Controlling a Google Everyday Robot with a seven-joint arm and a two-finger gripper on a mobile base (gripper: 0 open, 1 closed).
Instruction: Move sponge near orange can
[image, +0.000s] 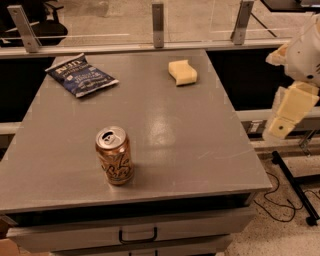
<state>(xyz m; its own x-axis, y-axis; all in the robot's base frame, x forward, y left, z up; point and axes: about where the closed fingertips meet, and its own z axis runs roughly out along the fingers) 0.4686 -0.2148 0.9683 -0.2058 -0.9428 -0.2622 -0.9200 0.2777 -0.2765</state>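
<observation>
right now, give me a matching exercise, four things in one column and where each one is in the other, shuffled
Things
1. sponge
2. orange can
3. dark blue chip bag
4. gripper

Places
a. off the table, past its right edge
b. back left of the table top
c. front of the table top, left of centre, upright
d. back of the table top, right of centre

Pairs: 1-d; 2-c; 3-b; 4-a
</observation>
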